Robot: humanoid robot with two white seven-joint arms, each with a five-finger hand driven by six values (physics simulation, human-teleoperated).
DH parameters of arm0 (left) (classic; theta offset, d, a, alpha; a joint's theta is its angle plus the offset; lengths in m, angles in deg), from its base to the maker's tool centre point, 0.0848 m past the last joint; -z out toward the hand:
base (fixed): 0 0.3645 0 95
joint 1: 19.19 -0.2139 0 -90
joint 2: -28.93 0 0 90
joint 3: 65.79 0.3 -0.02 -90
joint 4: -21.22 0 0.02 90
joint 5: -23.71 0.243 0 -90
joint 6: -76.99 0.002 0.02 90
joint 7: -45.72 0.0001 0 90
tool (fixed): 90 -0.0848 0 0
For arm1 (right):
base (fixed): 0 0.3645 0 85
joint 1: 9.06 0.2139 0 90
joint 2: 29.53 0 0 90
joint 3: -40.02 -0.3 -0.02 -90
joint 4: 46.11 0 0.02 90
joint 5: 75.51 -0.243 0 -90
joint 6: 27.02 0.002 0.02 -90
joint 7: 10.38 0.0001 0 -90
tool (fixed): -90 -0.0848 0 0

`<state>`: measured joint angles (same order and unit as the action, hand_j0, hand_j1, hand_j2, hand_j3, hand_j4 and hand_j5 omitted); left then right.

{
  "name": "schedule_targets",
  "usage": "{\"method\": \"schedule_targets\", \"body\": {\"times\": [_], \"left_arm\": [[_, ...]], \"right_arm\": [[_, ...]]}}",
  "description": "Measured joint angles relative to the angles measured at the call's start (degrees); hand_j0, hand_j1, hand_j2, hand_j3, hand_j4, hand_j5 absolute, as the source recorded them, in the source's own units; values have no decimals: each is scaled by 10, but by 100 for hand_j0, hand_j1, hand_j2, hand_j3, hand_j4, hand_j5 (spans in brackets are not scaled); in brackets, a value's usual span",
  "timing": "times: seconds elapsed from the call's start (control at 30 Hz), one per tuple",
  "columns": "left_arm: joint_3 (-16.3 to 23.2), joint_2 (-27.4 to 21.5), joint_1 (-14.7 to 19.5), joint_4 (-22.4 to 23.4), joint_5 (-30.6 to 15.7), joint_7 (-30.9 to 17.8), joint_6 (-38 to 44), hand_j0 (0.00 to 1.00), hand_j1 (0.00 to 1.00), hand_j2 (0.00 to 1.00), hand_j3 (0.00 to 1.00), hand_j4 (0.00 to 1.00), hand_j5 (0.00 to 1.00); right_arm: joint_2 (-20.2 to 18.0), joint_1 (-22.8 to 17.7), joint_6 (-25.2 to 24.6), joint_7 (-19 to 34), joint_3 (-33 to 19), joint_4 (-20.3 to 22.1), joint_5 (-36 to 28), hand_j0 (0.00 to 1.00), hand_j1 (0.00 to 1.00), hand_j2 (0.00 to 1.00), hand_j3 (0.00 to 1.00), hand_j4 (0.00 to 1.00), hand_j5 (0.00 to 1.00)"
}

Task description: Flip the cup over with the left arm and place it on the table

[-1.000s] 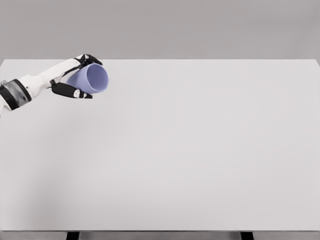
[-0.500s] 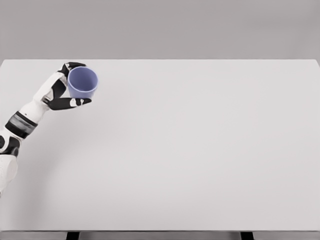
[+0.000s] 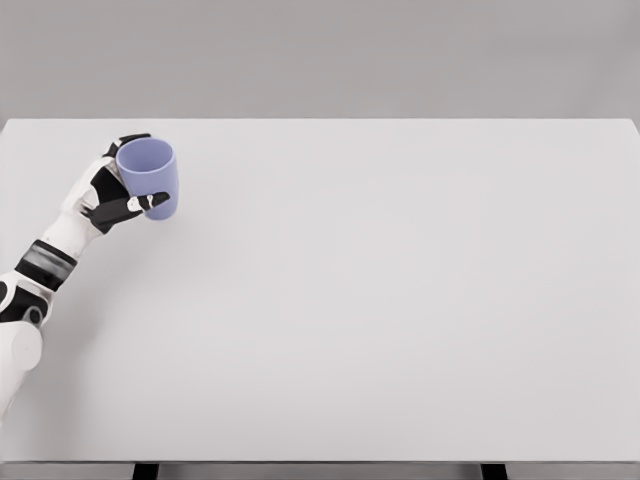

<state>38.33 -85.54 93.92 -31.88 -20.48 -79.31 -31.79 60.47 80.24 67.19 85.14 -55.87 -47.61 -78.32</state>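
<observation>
Cup [image 3: 150, 181], lilac, stands mouth-up near the bench's [image 3: 380, 300] ten-o'clock corner, its inside showing from above. Left hand [image 3: 115, 190] is grasping it from the nine-o'clock side, one dark finger [image 3: 132, 207] lying across the front wall and others wrapped behind the rim. Whether the base touches the bench or hangs just above it cannot be told. White forearm runs off toward seven o'clock

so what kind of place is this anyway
Most likely a bare simulated test bench, not a real room: a plain white table fills the view against a blank grey backdrop, and the only things present are a purple cup and the robot's left hand gripping it.
</observation>
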Motion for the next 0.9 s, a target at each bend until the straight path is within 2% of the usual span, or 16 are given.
{"method": "schedule_targets", "body": {"times": [0.3, 0.9], "left_arm": [[-3, 0, -9, -1, -2, 0, 54, 41, 41, 41, 41, 41, 41], [-3, 0, -24, 4, 10, 0, -14, 42, 42, 42, 42, 42, 42]], "right_arm": [[0, 0, 0, 0, 0, 0, 0, 100, 100, 100, 100, 100, 100], [0, 0, 0, 0, 0, 0, 0, 100, 100, 100, 100, 100, 100]]}}
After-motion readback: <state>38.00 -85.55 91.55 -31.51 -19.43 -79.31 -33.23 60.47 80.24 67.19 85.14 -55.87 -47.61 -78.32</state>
